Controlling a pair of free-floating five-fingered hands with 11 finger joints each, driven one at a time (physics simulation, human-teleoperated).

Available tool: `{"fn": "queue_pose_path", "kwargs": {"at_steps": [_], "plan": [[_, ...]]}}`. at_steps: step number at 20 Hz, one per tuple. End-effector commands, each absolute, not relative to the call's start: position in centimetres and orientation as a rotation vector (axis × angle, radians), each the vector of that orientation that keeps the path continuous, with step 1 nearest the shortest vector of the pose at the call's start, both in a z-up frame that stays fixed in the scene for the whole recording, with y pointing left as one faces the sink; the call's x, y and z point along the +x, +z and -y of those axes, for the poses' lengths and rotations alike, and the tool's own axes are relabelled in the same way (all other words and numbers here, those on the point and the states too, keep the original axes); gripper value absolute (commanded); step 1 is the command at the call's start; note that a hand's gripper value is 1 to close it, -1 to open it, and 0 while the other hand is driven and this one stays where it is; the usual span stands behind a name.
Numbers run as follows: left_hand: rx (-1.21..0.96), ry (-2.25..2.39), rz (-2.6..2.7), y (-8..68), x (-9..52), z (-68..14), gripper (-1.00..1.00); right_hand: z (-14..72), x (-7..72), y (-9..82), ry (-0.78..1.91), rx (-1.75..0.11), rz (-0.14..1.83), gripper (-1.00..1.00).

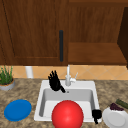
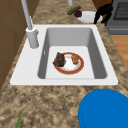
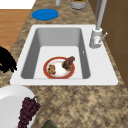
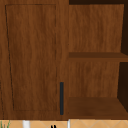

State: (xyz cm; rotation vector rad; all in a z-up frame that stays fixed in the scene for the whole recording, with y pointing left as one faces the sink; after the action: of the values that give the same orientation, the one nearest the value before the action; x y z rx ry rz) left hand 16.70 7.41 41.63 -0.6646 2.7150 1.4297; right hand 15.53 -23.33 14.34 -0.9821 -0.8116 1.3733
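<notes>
1. Left hand (image 1: 54, 82) hangs over the sink's (image 1: 40, 100) back left corner, beside the faucet (image 1: 68, 77), fingers spread wide, holding nothing.
2. Right hand (image 1: 96, 114) at the sink's front right corner, just beside the white plate (image 1: 115, 119); fingers curled down, gripping nothing visible.
3. Red-rimmed plate (image 2: 69, 63) with food lies in the basin.
4. Grapes (image 3: 27, 110) rest on the white plate.

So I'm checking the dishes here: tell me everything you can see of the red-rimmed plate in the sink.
The red-rimmed plate is round and shallow, white in the middle with a red-orange rim, and looks like glazed ceramic. It lies flat on the floor of the sink basin, about midway between the basin's front and back. Two pieces of food rest on it: a dark brown chunk and a smaller tan piece. Neither hand touches it.
</notes>
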Motion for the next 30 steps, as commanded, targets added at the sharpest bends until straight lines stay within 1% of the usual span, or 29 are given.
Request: {"fn": "queue_pose_path", "kwargs": {"at_steps": [1,7,8,18,20,21,30], "plan": [[-0.74,1.234,-2.769,41.8,16.2,-6.1,-1.0,23.3,15.5,14.3,1.373,-0.982,0.812,0.0],[-0.73,1.194,-2.76,41.8,15.9,-5.3,-1.0,23.3,15.5,14.3,1.373,-0.982,0.812,0.0],[-0.707,1.189,-2.761,42.0,15.9,-5.5,-1.0,23.3,15.5,14.3,1.373,-0.982,0.812,0.0],[-0.735,1.181,-2.757,45.0,15.3,-5.6,-1.0,23.3,15.5,14.3,1.373,-0.982,0.812,0.0],[-0.743,1.172,-2.78,45.2,14.7,-5.6,-1.0,23.3,15.5,14.3,1.373,-0.982,0.812,0.0],[-0.793,1.193,-2.764,45.8,13.8,-5.5,-1.0,23.3,15.5,14.3,1.373,-0.982,0.812,0.0],[-0.784,1.167,-2.811,47.8,9.7,-4.9,-1.0,23.3,15.5,14.3,1.373,-0.982,0.812,0.0]]}}
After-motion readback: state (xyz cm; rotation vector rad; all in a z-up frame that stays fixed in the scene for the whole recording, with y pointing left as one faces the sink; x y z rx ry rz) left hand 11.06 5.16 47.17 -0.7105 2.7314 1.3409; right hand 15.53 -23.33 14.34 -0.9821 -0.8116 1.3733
